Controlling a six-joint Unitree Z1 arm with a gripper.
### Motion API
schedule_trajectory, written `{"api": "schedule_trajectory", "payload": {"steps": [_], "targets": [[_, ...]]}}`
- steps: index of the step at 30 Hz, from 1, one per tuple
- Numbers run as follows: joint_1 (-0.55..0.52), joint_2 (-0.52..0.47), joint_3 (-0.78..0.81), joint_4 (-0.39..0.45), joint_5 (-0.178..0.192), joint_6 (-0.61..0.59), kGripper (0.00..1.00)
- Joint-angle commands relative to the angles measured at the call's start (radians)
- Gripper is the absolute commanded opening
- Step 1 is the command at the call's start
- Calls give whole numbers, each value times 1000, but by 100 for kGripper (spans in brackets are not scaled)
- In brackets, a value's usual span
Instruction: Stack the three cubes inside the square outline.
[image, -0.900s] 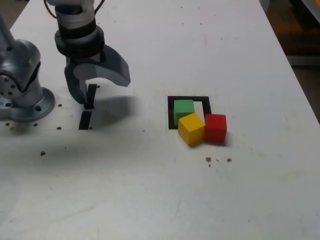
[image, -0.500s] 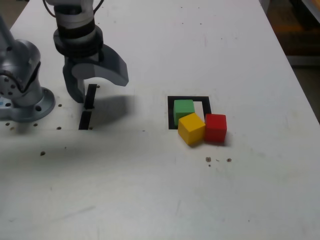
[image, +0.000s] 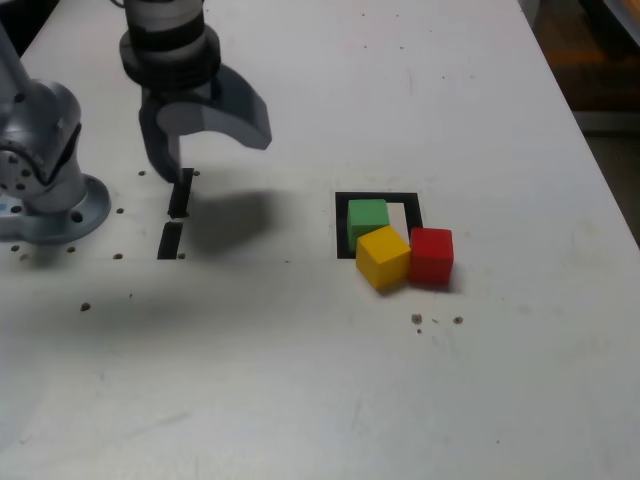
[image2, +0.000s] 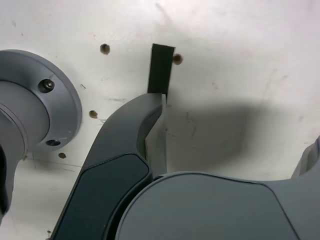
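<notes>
Gripper: the gripper (image: 208, 150) hangs over the table (image: 300, 380) at the exterior view's left, jaws spread wide apart, holding nothing.
Cubes: the green cube (image: 367, 219) sits inside the square outline (image: 378, 198), against its exterior-view left side. The yellow cube (image: 382, 256) lies across the outline's near edge, touching the green cube. The red cube (image: 431, 255) sits just beside the yellow one, at the outline's near right corner.
Nearby items: two short black strips (image: 175, 215) lie under the gripper; the arm base (image: 45, 190) stands just beside them. Small holes (image: 118, 256) dot the table there.
Open room: bare table lies between gripper and cubes, with wide margins in front.
Edges: the table's right edge runs well apart from the cubes.
Hidden: in the wrist view one finger (image2: 125, 160) covers part of a strip (image2: 161, 75); the cubes are out of that view. The outline's near edge is mostly covered.
</notes>
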Motion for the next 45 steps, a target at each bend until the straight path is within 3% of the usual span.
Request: {"api": "schedule_trajectory", "payload": {"steps": [1, 12, 25, 33, 45], "targets": [[3, 17, -41, 32, 11, -1, 98], [26, 123, -221, 130, 25, 59, 98], [116, 349, -446, 209, -22, 296, 98], [130, 455, -566, 206, -51, 384, 98], [124, 564, -646, 150, -84, 410, 97]]}}
